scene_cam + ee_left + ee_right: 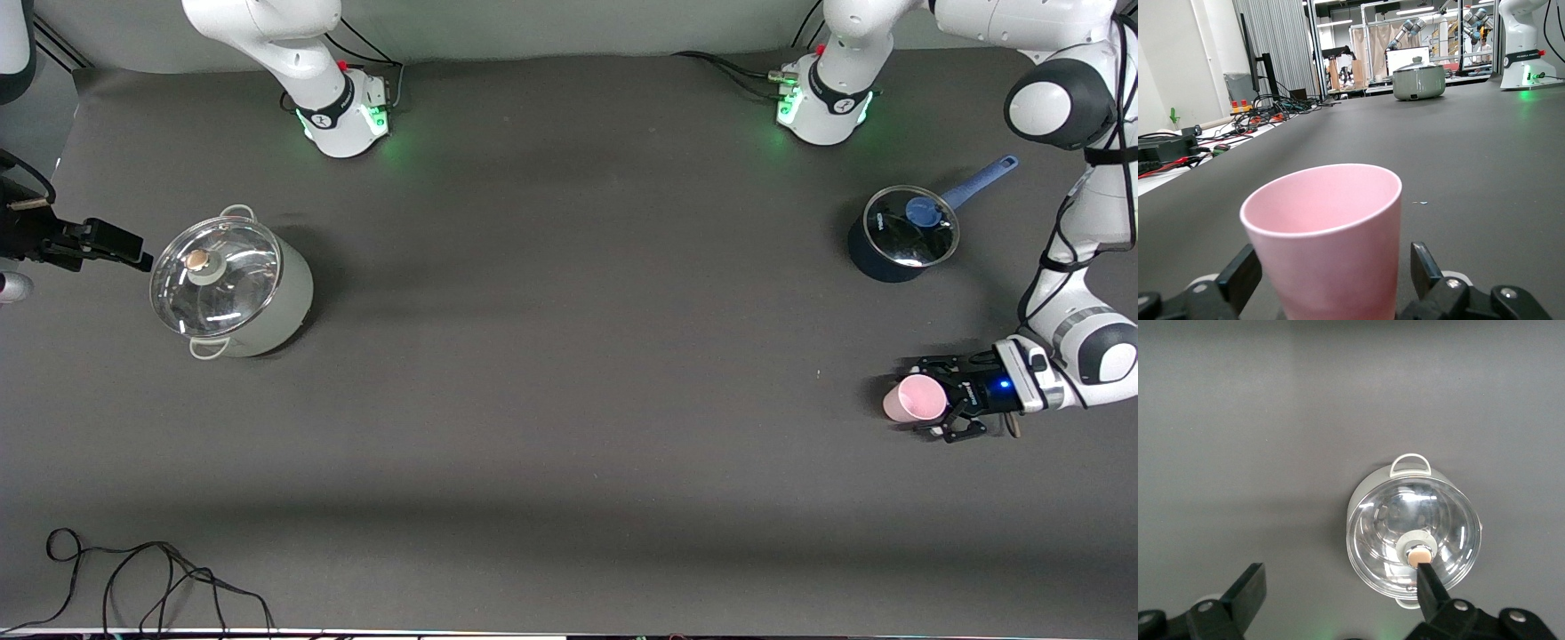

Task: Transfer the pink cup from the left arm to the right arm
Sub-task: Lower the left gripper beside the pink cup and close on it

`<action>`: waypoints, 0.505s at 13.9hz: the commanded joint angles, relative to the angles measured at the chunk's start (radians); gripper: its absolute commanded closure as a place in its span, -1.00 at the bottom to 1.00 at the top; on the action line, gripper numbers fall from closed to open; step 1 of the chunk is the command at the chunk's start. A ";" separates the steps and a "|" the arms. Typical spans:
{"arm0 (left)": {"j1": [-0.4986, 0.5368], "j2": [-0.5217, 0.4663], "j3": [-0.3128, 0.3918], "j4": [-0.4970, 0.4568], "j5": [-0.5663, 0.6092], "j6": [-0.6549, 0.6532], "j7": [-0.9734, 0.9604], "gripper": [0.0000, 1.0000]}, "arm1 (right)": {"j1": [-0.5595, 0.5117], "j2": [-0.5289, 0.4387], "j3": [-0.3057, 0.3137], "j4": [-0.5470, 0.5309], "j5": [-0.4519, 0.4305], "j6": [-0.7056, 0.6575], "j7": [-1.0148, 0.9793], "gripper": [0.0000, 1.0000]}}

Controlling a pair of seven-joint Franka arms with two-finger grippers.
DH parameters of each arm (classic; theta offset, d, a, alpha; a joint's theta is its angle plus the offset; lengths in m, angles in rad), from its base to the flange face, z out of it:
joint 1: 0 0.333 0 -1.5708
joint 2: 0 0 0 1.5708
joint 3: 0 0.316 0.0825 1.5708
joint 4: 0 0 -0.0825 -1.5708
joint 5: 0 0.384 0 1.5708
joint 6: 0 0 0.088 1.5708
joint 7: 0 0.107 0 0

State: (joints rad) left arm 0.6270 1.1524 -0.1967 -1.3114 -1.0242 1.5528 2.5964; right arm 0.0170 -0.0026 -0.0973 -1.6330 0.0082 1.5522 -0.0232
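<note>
We judge this to be the opening step: the pick-up that must come before any hand-over. Nearest the front camera, at the left arm's end of the worktop, the pink cup [916, 398] stands upright with the left gripper [944, 399] low around it. Its jaws are spread wide, one either side of the cup, and we see a gap on each flank, so nothing is gripped yet. The next move, as we read it, calls for those jaws to close on the cup wall, gently enough not to tip the light tumbler, then lift and carry it toward the middle.

The left wrist view gives what the front view cannot: the cup [1325, 243] sits squarely between the two fingers [1426, 267], clear of both.

Farther from the camera, a small blue pot [898, 238] with a glass lid stands near the left arm's base. At the right arm's end stands a large pale pot [233, 289]. The right gripper [89, 244] waits high over the worktop just beside it, jaws wide and empty. Only the right wrist view looks straight down on that pot's lid [1413, 539].
</note>
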 commanded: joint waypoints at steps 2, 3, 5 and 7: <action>-0.035 0.023 0.003 0.024 -0.039 0.017 0.025 -0.95 | 0.003 -0.011 -0.004 0.002 0.021 -0.009 0.002 -1.00; -0.044 0.024 0.003 0.024 -0.051 0.017 0.025 -0.84 | 0.003 -0.011 -0.004 0.002 0.021 -0.009 0.002 -1.00; -0.058 0.029 0.003 0.024 -0.065 0.017 0.027 0.00 | 0.003 -0.011 -0.004 0.002 0.019 -0.009 0.002 -1.00; -0.075 0.030 0.003 0.023 -0.076 0.018 0.027 1.00 | 0.003 -0.011 -0.004 0.002 0.021 -0.009 0.002 -1.00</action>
State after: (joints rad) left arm 0.5755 1.1618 -0.1985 -1.3113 -1.0745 1.5668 2.6016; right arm 0.0170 -0.0026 -0.0973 -1.6330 0.0082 1.5522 -0.0232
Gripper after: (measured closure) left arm 0.317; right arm 0.000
